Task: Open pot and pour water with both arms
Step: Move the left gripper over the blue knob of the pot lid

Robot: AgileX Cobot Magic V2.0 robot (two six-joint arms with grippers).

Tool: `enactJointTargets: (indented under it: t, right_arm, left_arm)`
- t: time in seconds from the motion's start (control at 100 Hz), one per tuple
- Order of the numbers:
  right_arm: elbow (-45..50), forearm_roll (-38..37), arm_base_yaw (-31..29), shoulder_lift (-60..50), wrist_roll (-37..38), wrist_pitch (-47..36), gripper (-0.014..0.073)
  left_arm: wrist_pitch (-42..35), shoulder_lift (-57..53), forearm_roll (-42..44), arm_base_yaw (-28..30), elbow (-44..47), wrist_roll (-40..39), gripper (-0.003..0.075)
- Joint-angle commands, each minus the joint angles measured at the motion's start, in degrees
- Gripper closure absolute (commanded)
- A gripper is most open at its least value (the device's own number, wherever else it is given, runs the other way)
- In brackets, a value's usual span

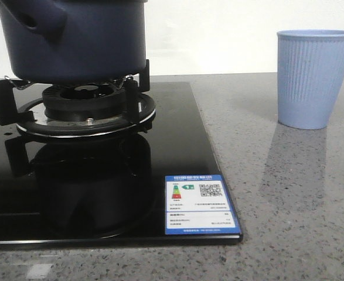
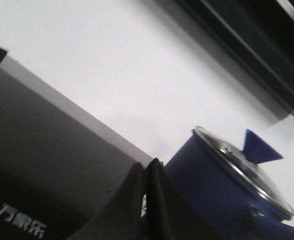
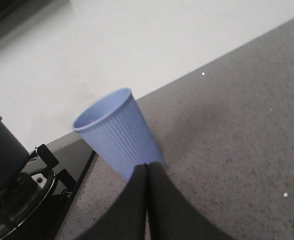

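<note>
Pot: large round dark navy-blue matte pot (image 1: 78, 41) with stubby hollow side handle sits on the black burner grate (image 1: 81, 99) of the glossy black glass hob (image 1: 101, 187), far left of the front view. Left wrist view shows its glass lid with a blue knob (image 2: 259, 150) seated on the rim, so the opening step is not yet done; task judged at its very start. Contents hidden; cannot tell whether it holds water.

Left gripper (image 2: 148, 172): fingers pressed together, holding nothing, off to one side of the pot, not touching. Next move, as I judge it, calls for spreading these fingers and centring them over the knob before lifting the lid straight up.

Right of the hob, light blue ribbed cup (image 1: 315, 79) stands upright on the grey speckled countertop (image 1: 277, 205), well apart from the pot. Its interior looks empty in the right wrist view, though the bottom is not fully visible.

Right gripper (image 3: 147, 172): fingers closed against each other, empty, well short of the cup.
</note>
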Motion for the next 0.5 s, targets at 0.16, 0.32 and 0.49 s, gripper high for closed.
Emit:
enactJointTargets:
  t: [0.16, 0.32, 0.49]
  right_arm:
    - [-15.96, -7.32, 0.07, 15.31, -7.33, 9.56, 0.0659]
    - [-23.20, -7.32, 3.23, 25.03, -11.54, 12.72, 0.0659]
    - [-26.52, -7.32, 5.65, 30.61, -14.08, 12.82, 0.0660]
  left_arm:
    - [14.77, 13.67, 7.36, -0.26, -19.43, 11.58, 0.0739]
    - [19.33, 22.35, 6.65, -4.05, -26.92, 18.21, 0.0739]
    - [18.77, 27.75, 6.94, -9.46, -30.15, 20.21, 0.0738]
